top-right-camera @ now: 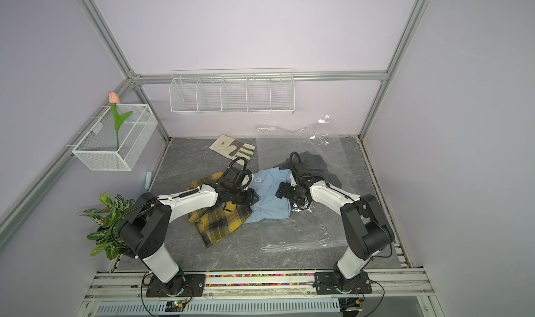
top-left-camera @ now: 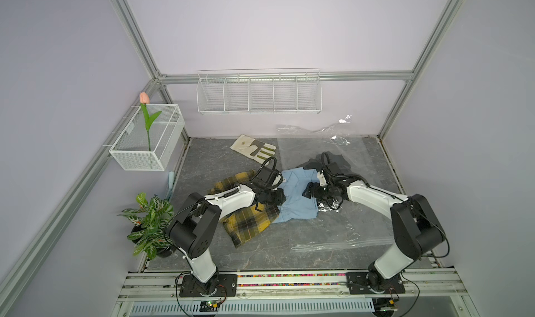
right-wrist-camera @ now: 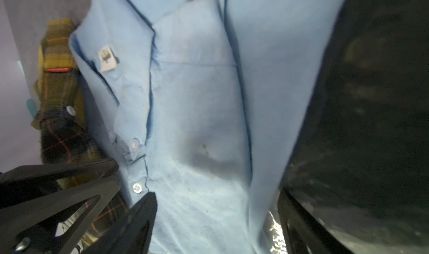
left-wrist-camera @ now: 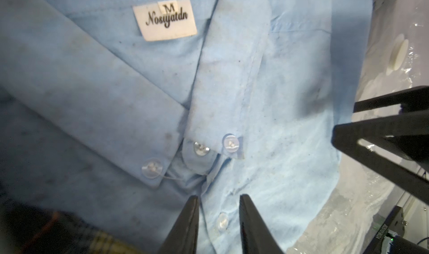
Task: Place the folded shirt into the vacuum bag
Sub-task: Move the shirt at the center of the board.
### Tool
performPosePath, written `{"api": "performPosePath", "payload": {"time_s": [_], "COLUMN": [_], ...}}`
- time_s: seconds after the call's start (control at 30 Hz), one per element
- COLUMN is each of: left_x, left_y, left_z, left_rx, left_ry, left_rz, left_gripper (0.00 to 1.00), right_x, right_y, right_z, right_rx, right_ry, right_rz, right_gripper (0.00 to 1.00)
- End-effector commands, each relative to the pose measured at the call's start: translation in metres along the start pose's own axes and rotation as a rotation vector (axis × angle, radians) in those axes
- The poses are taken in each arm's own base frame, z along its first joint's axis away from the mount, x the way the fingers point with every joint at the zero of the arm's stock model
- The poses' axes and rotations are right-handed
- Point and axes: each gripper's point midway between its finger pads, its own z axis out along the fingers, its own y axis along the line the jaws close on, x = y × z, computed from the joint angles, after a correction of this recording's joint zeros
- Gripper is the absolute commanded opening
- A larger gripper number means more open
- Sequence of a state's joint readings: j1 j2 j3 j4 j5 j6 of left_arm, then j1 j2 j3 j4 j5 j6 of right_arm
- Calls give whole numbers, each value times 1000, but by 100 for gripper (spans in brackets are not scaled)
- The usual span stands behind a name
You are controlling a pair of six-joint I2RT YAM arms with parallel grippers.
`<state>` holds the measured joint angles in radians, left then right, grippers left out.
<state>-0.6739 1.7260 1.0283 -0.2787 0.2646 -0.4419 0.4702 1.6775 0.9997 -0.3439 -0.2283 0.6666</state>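
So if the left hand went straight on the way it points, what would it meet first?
Probably the folded light blue button-up shirt, near its buttoned front; the left hand points at it.

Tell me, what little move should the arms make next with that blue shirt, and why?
Probably close the right gripper: its jaws stand wide open astride the edge of the blue shirt, and most of the shirt lies beside, not inside, the vacuum bag. A grip there would likely let the arm draw it in.
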Motion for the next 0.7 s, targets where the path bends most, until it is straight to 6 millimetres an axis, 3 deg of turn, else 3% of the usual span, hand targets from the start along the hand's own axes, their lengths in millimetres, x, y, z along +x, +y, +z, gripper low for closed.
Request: {"api": "performPosePath", "payload": {"time_s": [0.0, 0.13, 0.2, 0.27, 0.4, 0.5, 0.67], "left_x": [10, 17, 22, 26, 31, 27, 23], "left_y": [18, 37, 48, 59, 89, 111, 127], "left_z": [3, 2, -1, -5, -23, -46, -71], "left_rx": [-54, -86, -110, -139, -241, -317, -393], "left_ry": [22, 32, 37, 44, 53, 35, 13], "left_rz": [-53, -108, -134, -156, -181, -207, -236], "left_gripper": [31, 29, 29, 29, 29, 29, 29], "right_x": [13, 7, 5, 2, -4, -8, -17], "right_y": [8, 8, 9, 12, 15, 4, -15], "right_z": [20, 34, 34, 29, 9, -7, -32], "right_rx": [-5, -13, -16, -28, -42, -19, -28], "right_ry": [76, 65, 56, 42, -5, -47, -116], "right_rz": [-34, 2, -4, -17, -33, -25, 36], "right_gripper": [81, 65, 50, 32, 8, 7, 6]}}
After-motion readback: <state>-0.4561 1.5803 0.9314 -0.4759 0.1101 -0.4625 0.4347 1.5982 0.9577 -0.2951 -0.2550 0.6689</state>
